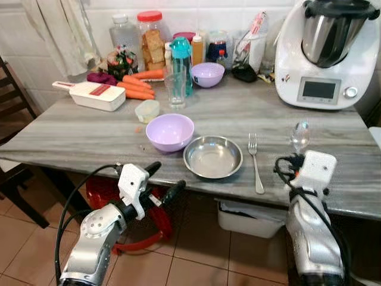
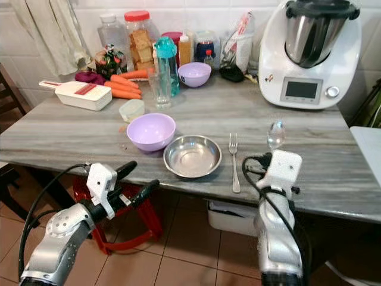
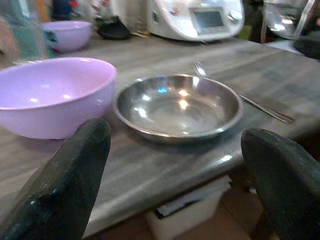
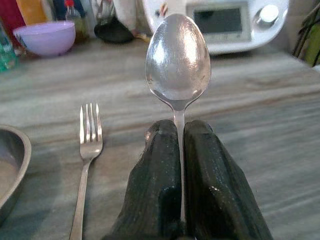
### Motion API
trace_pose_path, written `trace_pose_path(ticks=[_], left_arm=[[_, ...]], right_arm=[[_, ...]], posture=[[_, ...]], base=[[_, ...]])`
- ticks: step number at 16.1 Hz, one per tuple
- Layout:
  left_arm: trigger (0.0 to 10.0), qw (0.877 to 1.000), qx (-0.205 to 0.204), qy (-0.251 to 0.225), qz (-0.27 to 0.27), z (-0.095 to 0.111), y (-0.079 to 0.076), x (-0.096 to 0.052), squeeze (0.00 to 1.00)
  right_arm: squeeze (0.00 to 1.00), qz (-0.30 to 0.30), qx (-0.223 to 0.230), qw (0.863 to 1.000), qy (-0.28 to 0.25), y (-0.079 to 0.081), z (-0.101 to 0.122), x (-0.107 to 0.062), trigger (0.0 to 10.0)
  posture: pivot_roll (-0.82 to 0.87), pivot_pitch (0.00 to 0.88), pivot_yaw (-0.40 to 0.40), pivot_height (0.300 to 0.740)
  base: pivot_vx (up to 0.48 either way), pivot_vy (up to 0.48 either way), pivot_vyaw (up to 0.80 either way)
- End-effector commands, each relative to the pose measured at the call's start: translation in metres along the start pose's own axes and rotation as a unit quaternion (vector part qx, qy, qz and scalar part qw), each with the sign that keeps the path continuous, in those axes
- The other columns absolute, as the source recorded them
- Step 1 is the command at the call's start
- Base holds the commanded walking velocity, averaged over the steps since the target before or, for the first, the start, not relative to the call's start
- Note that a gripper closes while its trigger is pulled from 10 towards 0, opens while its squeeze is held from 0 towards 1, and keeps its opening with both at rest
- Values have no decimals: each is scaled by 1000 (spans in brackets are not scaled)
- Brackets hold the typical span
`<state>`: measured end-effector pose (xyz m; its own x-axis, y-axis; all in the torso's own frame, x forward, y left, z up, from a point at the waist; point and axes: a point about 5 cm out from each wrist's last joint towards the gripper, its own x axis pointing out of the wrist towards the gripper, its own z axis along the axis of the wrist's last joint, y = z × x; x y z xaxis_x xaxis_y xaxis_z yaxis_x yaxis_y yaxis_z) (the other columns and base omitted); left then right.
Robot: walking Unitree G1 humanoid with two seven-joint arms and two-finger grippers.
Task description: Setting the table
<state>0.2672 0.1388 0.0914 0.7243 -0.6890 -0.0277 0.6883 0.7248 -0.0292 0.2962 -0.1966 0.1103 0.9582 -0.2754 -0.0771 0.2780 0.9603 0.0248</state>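
Note:
A steel bowl [image 1: 212, 157] sits near the table's front edge, with a lilac bowl [image 1: 169, 131] touching its left side and a fork [image 1: 255, 161] lying to its right. My right gripper [image 4: 180, 134] is shut on a spoon [image 4: 177, 57], whose bowl points up over the table right of the fork; the spoon [image 1: 300, 136] stands above my right wrist. My left gripper [image 1: 164, 180] is open just in front of the front edge, left of the steel bowl [image 3: 177, 106], nothing between its fingers [image 3: 75, 175].
A white kitchen machine [image 1: 327, 53] stands at the back right. Along the back are jars, bottles, a teal bottle [image 1: 181, 59], a glass [image 1: 175, 90], carrots [image 1: 138, 86], a second lilac bowl [image 1: 208, 74] and a white slicer [image 1: 95, 94]. A red stool [image 1: 143, 229] and white bin [image 1: 247, 219] sit under the table.

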Motion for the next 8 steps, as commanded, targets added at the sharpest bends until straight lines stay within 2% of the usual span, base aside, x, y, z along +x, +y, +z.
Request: trace_pose_path(ticks=[1, 3, 5, 8], left_arm=[[10000, 1000, 7, -1, -11, 4, 0, 0, 0], [10000, 1000, 2, 1, -14, 3, 0, 0, 0], [10000, 1000, 0, 4, -20, 2, -2, 0, 0], [10000, 1000, 2, 6, -23, 2, -2, -1, 0]], right_arm=[[0, -3, 4, 1000, 14, 0, 1, 5, 10000], [0, -2, 0, 999, 44, 1, -4, 11, 10000], [0, 4, 17, 997, 72, 6, -8, 19, 10000], [0, 16, 4, 996, 93, 13, -11, 24, 10000]], posture=[[-65, 0, 51, 740], [-66, 0, 53, 740], [-66, 0, 53, 740], [-59, 0, 51, 740]], base=[[0, 0, 0], [0, 0, 0], [0, 0, 0], [0, 0, 0]])
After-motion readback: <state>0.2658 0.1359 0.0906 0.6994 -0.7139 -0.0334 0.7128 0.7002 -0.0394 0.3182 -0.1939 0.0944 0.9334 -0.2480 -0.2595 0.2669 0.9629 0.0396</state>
